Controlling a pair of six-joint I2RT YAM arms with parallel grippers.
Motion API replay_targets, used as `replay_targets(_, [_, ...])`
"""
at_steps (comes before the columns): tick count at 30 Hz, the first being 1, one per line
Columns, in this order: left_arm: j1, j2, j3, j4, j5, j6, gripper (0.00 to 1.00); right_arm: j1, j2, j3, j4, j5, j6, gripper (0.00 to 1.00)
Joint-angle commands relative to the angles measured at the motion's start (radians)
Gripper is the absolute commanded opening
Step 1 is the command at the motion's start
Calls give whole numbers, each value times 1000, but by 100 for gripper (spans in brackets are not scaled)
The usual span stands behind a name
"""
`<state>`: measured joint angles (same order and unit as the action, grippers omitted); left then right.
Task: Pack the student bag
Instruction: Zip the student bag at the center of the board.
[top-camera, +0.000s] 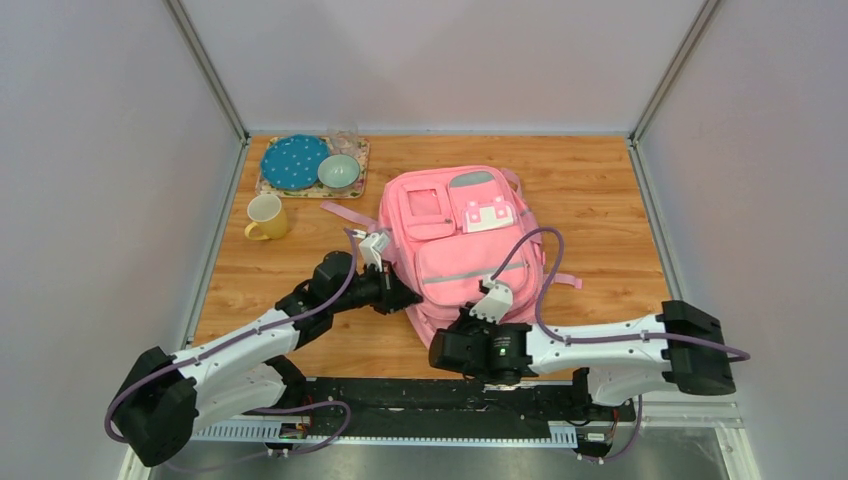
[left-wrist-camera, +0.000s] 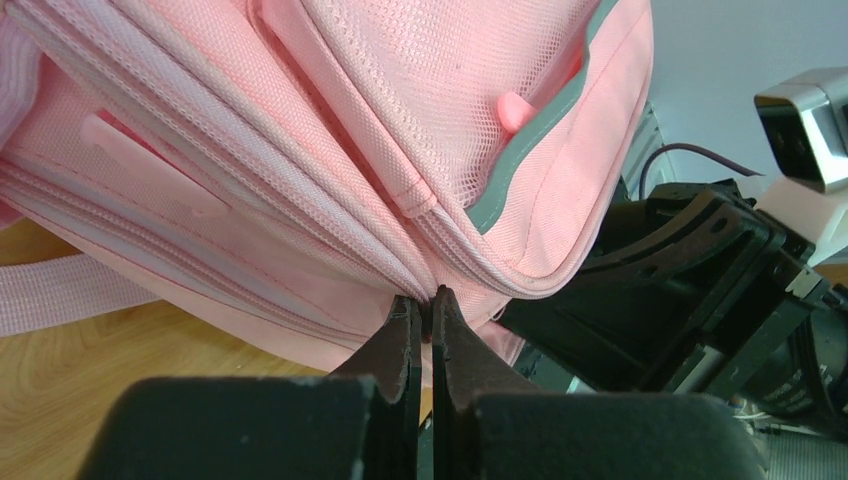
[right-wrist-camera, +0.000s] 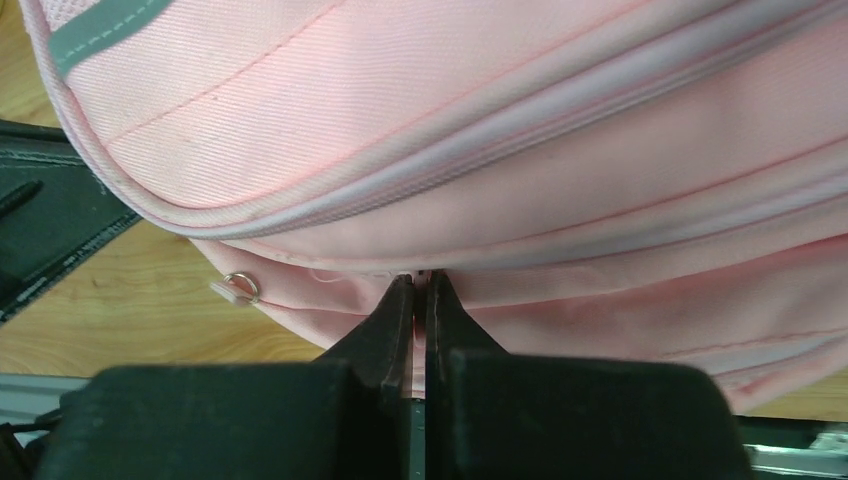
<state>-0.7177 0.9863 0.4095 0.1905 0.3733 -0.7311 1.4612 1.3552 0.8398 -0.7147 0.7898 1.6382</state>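
Left gripper (left-wrist-camera: 424, 302) clamped on student bag (top-camera: 455, 235) near edge, right gripper (right-wrist-camera: 420, 282) likewise

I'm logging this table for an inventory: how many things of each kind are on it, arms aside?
Pink backpack: 1
Yellow mug: 1
Blue plate: 1
Green bowl: 1
Tray: 1
Total: 5
Possible clear glass behind the bowl, too faint, uncounted.

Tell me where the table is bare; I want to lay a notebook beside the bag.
Widest bare wood lies right of the student bag, up to the right wall, behind the right arm. A smaller patch sits between the yellow mug and the left arm. Crowded: the tray corner, and the bag's near edge, where left gripper and right gripper pinch it.
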Motion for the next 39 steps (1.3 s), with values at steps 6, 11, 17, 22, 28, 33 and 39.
replay_targets(6, [24, -54, 66, -106, -10, 117, 0, -18, -321, -194, -26, 149, -288, 0])
replay_targets(11, [46, -75, 60, -181, -36, 160, 0, -116, -511, -260, -54, 140, -327, 0])
replay_targets(17, [132, -139, 39, -311, 7, 234, 0, -285, -625, -280, 18, 50, -530, 0])
replay_targets(22, [185, -186, 6, -310, 53, 213, 8, -295, -620, -271, 127, -38, -687, 0])
replay_targets(28, [187, -241, -70, -212, 154, 58, 70, -295, -567, -268, 192, -153, -724, 0])
replay_targets(33, [187, -389, -153, -207, 90, -98, 74, -294, -571, -262, 187, -172, -718, 0])
replay_targets(39, [178, -589, -382, -1, -54, -379, 75, -292, -577, -262, 192, -199, -709, 0])
